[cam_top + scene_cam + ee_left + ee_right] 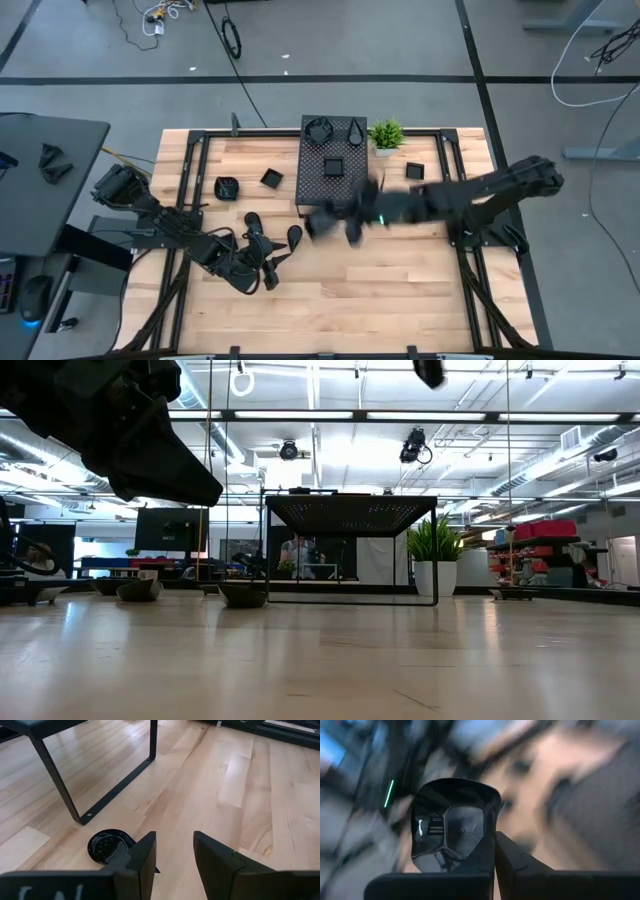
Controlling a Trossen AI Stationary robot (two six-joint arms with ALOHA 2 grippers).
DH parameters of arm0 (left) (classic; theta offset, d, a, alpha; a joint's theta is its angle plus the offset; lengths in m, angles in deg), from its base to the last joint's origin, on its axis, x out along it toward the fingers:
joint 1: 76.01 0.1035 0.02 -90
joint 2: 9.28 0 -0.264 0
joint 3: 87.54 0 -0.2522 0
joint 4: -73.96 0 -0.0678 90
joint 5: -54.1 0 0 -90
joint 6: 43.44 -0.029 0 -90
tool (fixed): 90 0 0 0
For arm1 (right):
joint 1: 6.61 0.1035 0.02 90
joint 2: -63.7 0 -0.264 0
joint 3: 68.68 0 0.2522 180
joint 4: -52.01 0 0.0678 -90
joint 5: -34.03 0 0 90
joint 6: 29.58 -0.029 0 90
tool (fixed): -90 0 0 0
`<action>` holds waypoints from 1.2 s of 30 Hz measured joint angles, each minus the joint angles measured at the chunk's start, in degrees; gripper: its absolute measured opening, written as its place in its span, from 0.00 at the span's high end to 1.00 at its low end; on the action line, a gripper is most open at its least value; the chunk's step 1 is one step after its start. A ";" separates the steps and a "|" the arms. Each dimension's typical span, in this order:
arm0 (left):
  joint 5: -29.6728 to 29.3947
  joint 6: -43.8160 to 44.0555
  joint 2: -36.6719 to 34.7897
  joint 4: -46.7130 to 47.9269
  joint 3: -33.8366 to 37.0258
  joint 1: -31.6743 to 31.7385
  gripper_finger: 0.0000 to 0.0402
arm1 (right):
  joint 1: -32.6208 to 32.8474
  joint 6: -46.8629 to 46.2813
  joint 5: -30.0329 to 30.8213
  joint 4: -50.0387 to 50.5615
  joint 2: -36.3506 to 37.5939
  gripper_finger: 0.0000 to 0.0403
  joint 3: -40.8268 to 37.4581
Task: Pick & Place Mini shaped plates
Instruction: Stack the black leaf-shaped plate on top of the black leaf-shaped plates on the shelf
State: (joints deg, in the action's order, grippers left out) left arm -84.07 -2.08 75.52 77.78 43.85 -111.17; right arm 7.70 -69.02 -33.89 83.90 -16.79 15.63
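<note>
The left gripper (268,268) hovers released near the tabletop's (400,290) front-left, two teardrop plates (294,237) just beyond it. Mid-table, the right gripper (325,222) is clenched on a square plate (451,830), beside the perforated box (336,160) holding more plates.

The right gripper (345,222) is a motion smear in the high view, so its fingers cannot be made out there. In the right wrist view everything behind the plate (451,825) is streaked blur. The left wrist view cuts the box (90,765) off at 10 o'clock, and the left finger (142,862) hides part of a round plate (107,845) at 7 o'clock
</note>
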 joint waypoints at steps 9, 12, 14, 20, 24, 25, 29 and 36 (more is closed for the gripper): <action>-0.02 0.00 0.00 -0.01 0.00 0.02 0.66 | -25.69 7.00 -4.30 -5.45 -1.21 0.99 4.74; -0.11 -0.03 0.00 0.00 0.00 0.02 0.66 | -33.22 5.16 -12.90 -5.93 -4.35 1.00 4.69; -0.15 -0.09 -0.02 0.00 0.00 0.15 0.66 | -36.96 3.92 -18.22 -6.60 -6.33 1.00 4.69; -0.05 -0.07 -0.02 0.04 0.00 1.37 0.66 | -44.37 2.18 -23.82 -6.34 -10.30 1.00 4.69; 0.29 -0.06 -0.02 0.02 0.00 2.32 0.66 | -46.26 1.73 -25.65 -6.60 -12.76 1.00 4.69; 0.35 -0.04 -0.02 0.02 0.00 2.50 0.66 | -46.36 1.73 -25.63 -6.56 -13.52 1.00 4.69; 0.76 -0.04 -0.02 0.00 0.00 2.91 0.66 | -46.87 2.84 -26.23 -6.44 -16.18 1.00 4.69; 1.49 -0.02 -0.02 -0.01 0.00 2.91 0.66 | -47.13 3.91 -23.69 -6.31 -17.57 0.99 4.69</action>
State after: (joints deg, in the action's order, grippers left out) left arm -82.58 -2.10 75.49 77.78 43.85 -108.26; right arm -39.43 -65.12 -57.58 77.59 -34.36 20.32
